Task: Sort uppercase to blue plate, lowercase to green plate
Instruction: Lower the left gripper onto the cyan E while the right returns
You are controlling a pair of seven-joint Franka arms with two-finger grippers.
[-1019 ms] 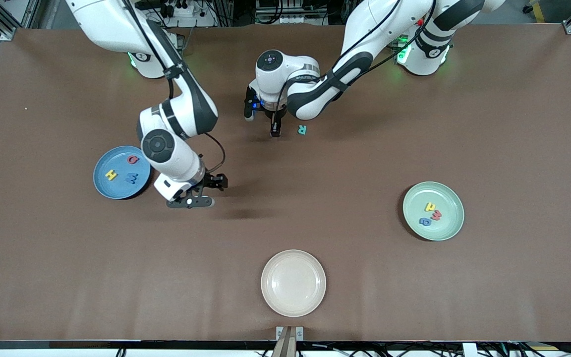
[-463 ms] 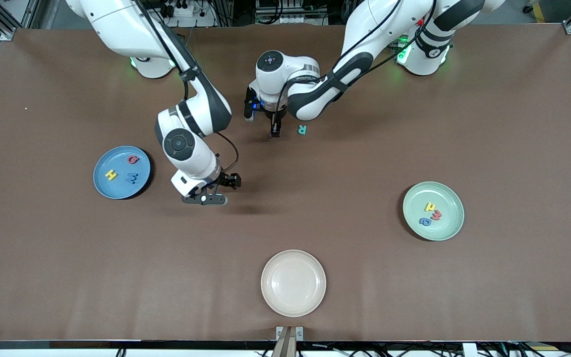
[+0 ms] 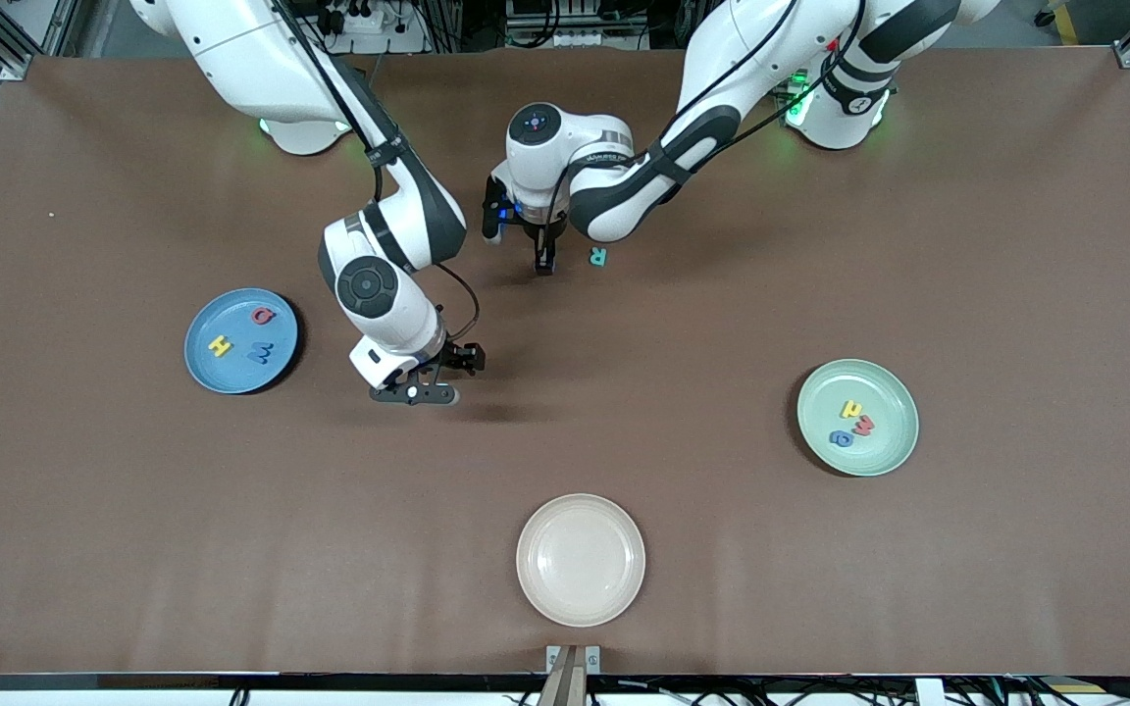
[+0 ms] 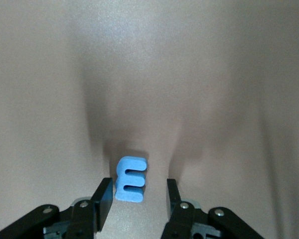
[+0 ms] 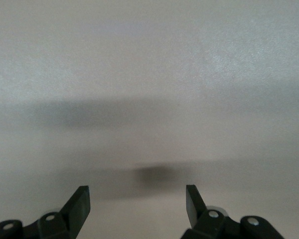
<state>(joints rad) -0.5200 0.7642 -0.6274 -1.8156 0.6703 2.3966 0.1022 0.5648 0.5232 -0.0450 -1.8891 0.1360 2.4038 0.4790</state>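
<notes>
Near the upper centre of the frame, the left claw (image 4: 137,199), fingers spread astride the blue m (image 4: 130,179) on the tabletop (image 3: 722,294), may nudge it aside or catch only a corner, while the right claw (image 3: 428,378) hangs spread and empty at centre left.

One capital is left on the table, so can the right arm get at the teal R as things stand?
Probably not easily: the left gripper, jaws open around a blue m, hangs right beside the teal R, crowding the way. The right gripper is open over bare table.
</notes>
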